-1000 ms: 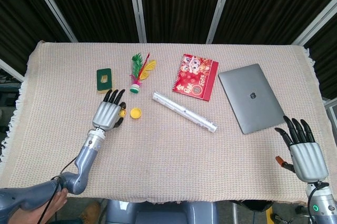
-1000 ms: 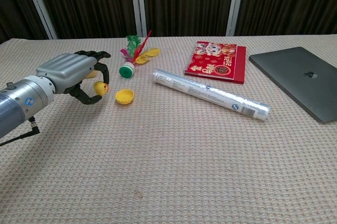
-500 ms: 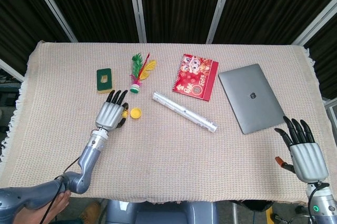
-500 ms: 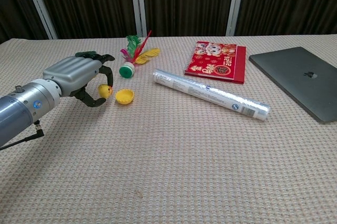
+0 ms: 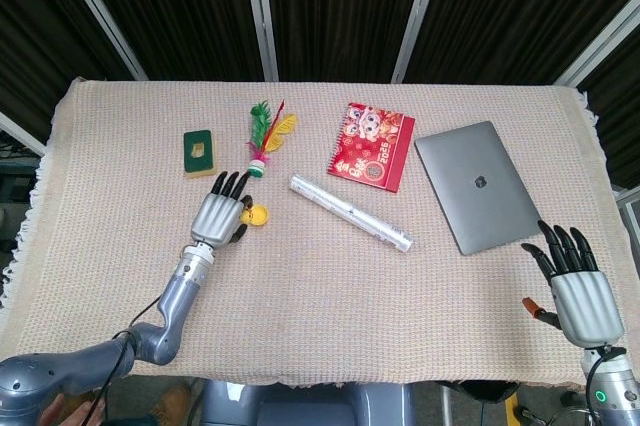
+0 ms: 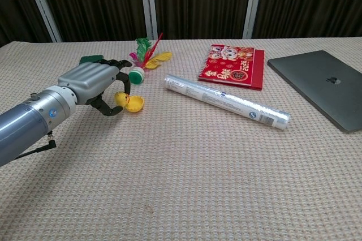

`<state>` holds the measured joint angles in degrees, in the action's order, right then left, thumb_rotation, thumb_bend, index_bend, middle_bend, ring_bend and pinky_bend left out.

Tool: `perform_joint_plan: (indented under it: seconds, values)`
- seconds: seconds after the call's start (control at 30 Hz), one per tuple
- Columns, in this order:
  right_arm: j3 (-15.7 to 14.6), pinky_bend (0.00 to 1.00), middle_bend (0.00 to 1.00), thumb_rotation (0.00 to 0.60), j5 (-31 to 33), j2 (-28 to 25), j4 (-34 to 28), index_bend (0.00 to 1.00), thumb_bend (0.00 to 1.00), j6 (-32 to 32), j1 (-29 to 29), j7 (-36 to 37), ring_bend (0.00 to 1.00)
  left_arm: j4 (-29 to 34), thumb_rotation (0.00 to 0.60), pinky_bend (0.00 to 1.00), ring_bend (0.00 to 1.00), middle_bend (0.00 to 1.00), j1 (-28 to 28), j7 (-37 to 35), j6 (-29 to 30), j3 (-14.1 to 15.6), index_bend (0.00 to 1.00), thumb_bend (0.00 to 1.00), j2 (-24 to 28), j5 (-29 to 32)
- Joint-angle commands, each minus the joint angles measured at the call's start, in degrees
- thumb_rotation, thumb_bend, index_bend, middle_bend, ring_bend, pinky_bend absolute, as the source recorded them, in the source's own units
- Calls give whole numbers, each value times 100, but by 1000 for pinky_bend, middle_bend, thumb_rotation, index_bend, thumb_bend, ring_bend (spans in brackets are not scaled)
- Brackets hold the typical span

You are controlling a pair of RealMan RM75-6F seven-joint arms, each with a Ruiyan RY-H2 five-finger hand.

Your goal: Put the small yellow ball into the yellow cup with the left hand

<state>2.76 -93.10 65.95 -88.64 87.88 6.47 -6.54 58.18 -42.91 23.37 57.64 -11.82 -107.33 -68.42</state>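
My left hand [image 5: 220, 214] [image 6: 95, 83] holds the small yellow ball [image 6: 120, 99] [image 5: 245, 216] between thumb and fingers, just left of the yellow cup. The yellow cup [image 5: 258, 214] [image 6: 134, 103] is small and shallow and lies on the woven cloth, and the ball is right at its left rim. Most of the ball is hidden by the fingers in the head view. My right hand [image 5: 578, 291] hovers above the table's near right edge, fingers spread, holding nothing.
A green-based feather shuttlecock [image 5: 262, 142] [image 6: 140, 65] lies just behind the cup. A green card box [image 5: 199, 151], a clear foil roll [image 5: 350, 212] [image 6: 226, 101], a red calendar book [image 5: 371, 145] and a grey laptop [image 5: 478, 183] lie across the table.
My left hand has carried the ball to the right, from a short gap away to the cup's left rim. The right hand has stayed put.
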Motion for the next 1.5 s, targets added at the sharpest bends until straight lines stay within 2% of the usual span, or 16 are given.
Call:
perform_joint_plan:
  seconds: [0.03,1.13,1.3,1.5]
  values:
    - [-1,0,0,600,3,-6,-4,223,0,-5,2,12,0,-21,600,0,0,0,-16,-13,9,-2,495,405,-25,-23]
    - [-23,0,0,600,-3,-21,-37,224,0,-11,-3,174,0,-535,600,0,0,0,-148,-231,-68,-25,508,405,-310,-133]
    - [-23,0,0,600,3,-25,-39,224,0,-20,0,191,0,-586,600,0,0,0,-174,-261,-50,-26,442,378,-331,-187]
    - [-22,0,0,600,1,-27,-39,224,0,-12,-2,213,0,-600,600,0,0,0,-191,-314,-41,-23,391,287,-318,-241]
